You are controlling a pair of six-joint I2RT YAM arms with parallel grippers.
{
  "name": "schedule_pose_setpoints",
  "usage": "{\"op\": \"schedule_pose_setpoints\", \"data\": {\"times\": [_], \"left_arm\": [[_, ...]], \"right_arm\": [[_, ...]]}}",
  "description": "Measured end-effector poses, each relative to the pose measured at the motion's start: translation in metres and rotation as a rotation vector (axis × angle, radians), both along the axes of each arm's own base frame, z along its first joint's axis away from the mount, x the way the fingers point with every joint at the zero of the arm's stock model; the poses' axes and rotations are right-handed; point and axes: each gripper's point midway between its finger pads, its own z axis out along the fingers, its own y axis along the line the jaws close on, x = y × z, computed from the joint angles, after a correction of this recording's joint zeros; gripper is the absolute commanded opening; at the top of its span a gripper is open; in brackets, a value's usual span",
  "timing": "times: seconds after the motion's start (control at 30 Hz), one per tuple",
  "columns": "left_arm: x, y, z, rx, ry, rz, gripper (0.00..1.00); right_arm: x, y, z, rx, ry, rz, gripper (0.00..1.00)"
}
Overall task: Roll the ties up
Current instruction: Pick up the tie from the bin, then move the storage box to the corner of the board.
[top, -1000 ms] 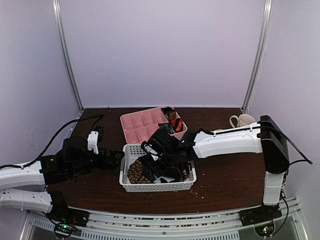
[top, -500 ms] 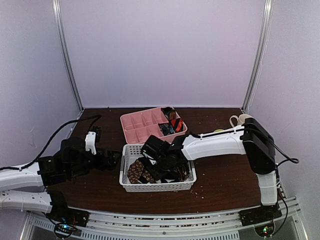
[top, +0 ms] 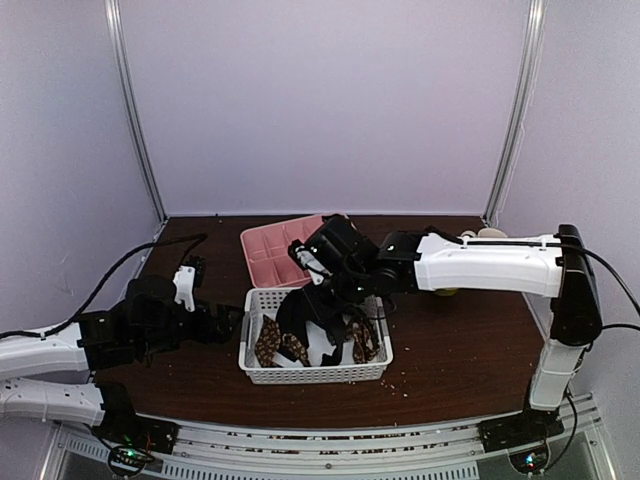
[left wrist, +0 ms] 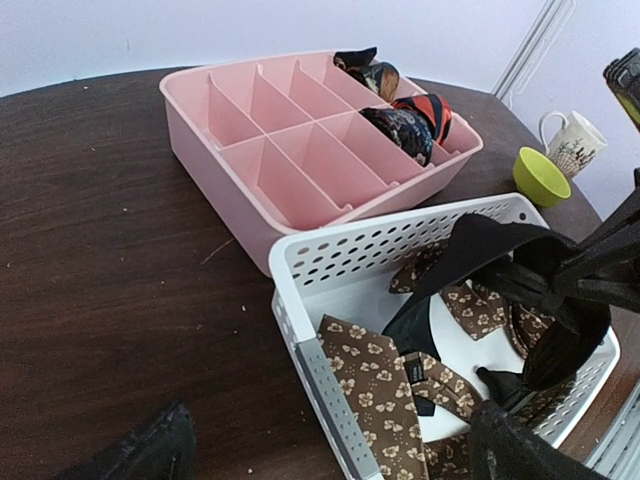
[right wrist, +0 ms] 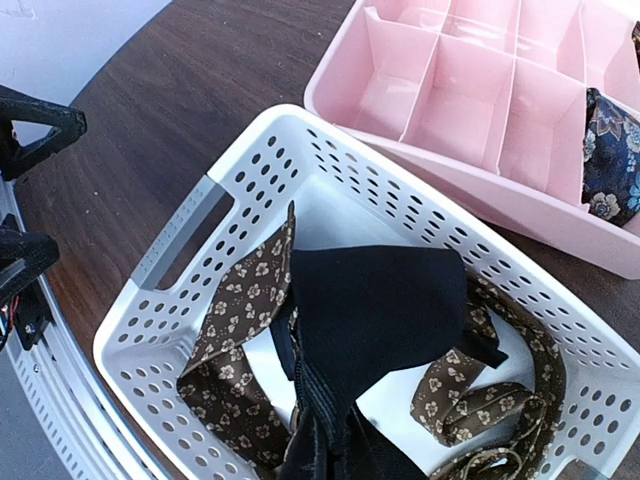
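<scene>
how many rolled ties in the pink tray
3, at one end of the pink tray: a dark coil in the corner, an orange-striped coil, a floral coil beside it. Dividers may hide others.

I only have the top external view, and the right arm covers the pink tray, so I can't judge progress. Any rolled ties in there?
Observer: Yes. The left wrist view shows rolled ties in the compartments at the end nearest the mug.
Operator: And the tie it's holding?
Observer: In the right wrist view, the black tie hangs from the right claw, its tail down among brown patterned ties in the white basket.
</scene>
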Motion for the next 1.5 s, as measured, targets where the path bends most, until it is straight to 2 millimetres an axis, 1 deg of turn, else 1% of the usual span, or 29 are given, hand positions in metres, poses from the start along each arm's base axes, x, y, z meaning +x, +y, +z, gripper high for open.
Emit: {"op": "schedule_pose_setpoints", "data": {"times": [0.07, 0.17, 0.2, 0.27, 0.33, 0.43, 0.47, 0.53, 0.6, 0.63, 0.7, 0.73, 0.8, 0.87, 0.97, 1.03, 1.07, 1.1, 1.17, 1.23, 1.3, 1.33, 1.4, 1.47, 1.5], "left_arm": [[0.000, 0.000, 0.001, 0.009, 0.000, -0.002, 0.98], [0.002, -0.002, 0.008, 0.007, -0.013, -0.007, 0.98], [0.002, -0.002, 0.011, 0.006, -0.018, -0.009, 0.98], [0.003, -0.003, 0.015, 0.010, -0.028, -0.015, 0.98], [0.003, -0.004, 0.019, 0.017, -0.037, -0.022, 0.98], [0.003, -0.008, 0.024, 0.033, -0.051, -0.049, 0.98], [0.003, -0.011, 0.025, 0.039, -0.055, -0.065, 0.98], [0.003, -0.020, 0.028, 0.053, -0.058, -0.110, 0.98], [0.004, -0.037, 0.032, 0.071, -0.058, -0.183, 0.98], [0.004, -0.047, 0.033, 0.079, -0.056, -0.218, 0.98], [0.006, -0.068, 0.037, 0.096, -0.058, -0.293, 0.98], [0.007, -0.082, 0.039, 0.108, -0.057, -0.338, 0.98], [0.009, -0.117, 0.044, 0.143, -0.068, -0.426, 0.98], [0.008, -0.161, 0.053, 0.177, -0.095, -0.526, 0.98], [0.003, -0.224, 0.061, 0.224, -0.131, -0.655, 0.98], [0.000, -0.275, 0.066, 0.245, -0.163, -0.747, 0.98], [-0.003, -0.298, 0.064, 0.258, -0.175, -0.791, 0.98], [-0.004, -0.311, 0.061, 0.271, -0.178, -0.815, 0.98], [-0.008, -0.347, 0.048, 0.312, -0.179, -0.875, 0.97], [-0.009, -0.376, 0.026, 0.357, -0.169, -0.916, 0.97], [-0.013, -0.391, -0.007, 0.412, -0.132, -0.952, 0.98], [-0.015, -0.392, -0.023, 0.437, -0.106, -0.965, 0.98], [-0.019, -0.383, -0.057, 0.509, -0.035, -0.986, 0.98], [-0.018, -0.371, -0.080, 0.567, 0.021, -0.987, 0.97], [-0.016, -0.367, -0.085, 0.585, 0.028, -0.985, 0.96]], "right_arm": [[0.001, -0.003, 0.005, 0.017, 0.001, -0.002, 0.00], [0.003, -0.010, 0.014, 0.037, 0.006, -0.006, 0.00], [0.004, -0.013, 0.019, 0.048, 0.003, -0.008, 0.00], [0.005, -0.019, 0.038, 0.088, -0.008, -0.009, 0.00], [0.007, -0.028, 0.065, 0.146, -0.033, -0.017, 0.00], [0.010, -0.047, 0.123, 0.266, -0.100, -0.033, 0.00], [0.010, -0.057, 0.145, 0.314, -0.131, -0.042, 0.00], [0.008, -0.076, 0.184, 0.390, -0.185, -0.061, 0.00], [0.004, -0.101, 0.220, 0.466, -0.243, -0.084, 0.00], [0.003, -0.112, 0.235, 0.494, -0.269, -0.098, 0.00], [0.000, -0.137, 0.257, 0.540, -0.318, -0.135, 0.00], [-0.001, -0.150, 0.262, 0.549, -0.337, -0.160, 0.00], [-0.003, -0.175, 0.268, 0.550, -0.368, -0.213, 0.00], [-0.004, -0.200, 0.267, 0.534, -0.393, -0.277, 0.00], [-0.006, -0.238, 0.258, 0.496, -0.420, -0.380, 0.00], [-0.010, -0.263, 0.248, 0.479, -0.428, -0.446, 0.00], [-0.013, -0.274, 0.242, 0.468, -0.429, -0.475, 0.00], [-0.015, -0.283, 0.238, 0.461, -0.430, -0.499, 0.00], [-0.019, -0.299, 0.225, 0.443, -0.426, -0.543, 0.00], [-0.024, -0.310, 0.214, 0.426, -0.421, -0.574, 0.00], [-0.028, -0.319, 0.205, 0.405, -0.414, -0.595, 0.00], [-0.028, -0.321, 0.201, 0.396, -0.410, -0.602, 0.00], [-0.029, -0.324, 0.195, 0.379, -0.403, -0.609, 0.00], [-0.029, -0.324, 0.190, 0.366, -0.393, -0.608, 0.00], [-0.030, -0.322, 0.187, 0.365, -0.386, -0.600, 0.00]]}}
